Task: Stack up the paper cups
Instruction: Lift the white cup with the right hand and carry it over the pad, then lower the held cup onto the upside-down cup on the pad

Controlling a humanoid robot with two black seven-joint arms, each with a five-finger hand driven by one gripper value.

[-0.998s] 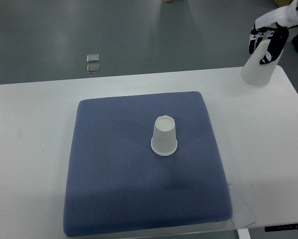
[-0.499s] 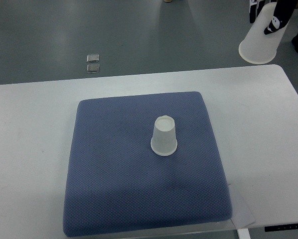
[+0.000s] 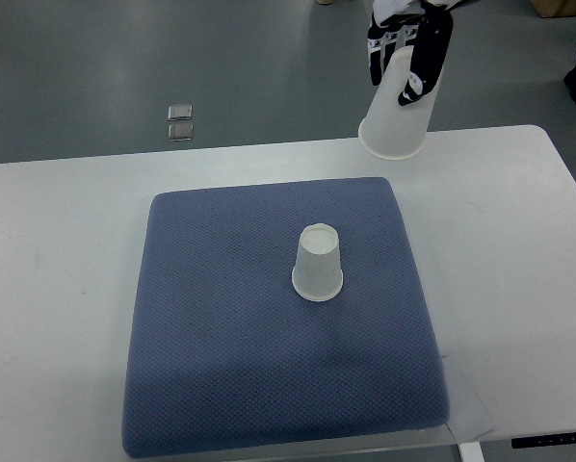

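A single overhead camera looks steeply down from opposite the robot, at middling range. The white table (image 3: pixel 57 289) fills most of the frame; grey floor (image 3: pixel 124 58) runs along 12 o'clock.

Right hand (image 3: pixel 404 43) at top edge, fingers (image 3: pixel 421 60) pointing down, curled around upper end of inverted paper cup (image 3: pixel 398 111); arm mostly out of frame.
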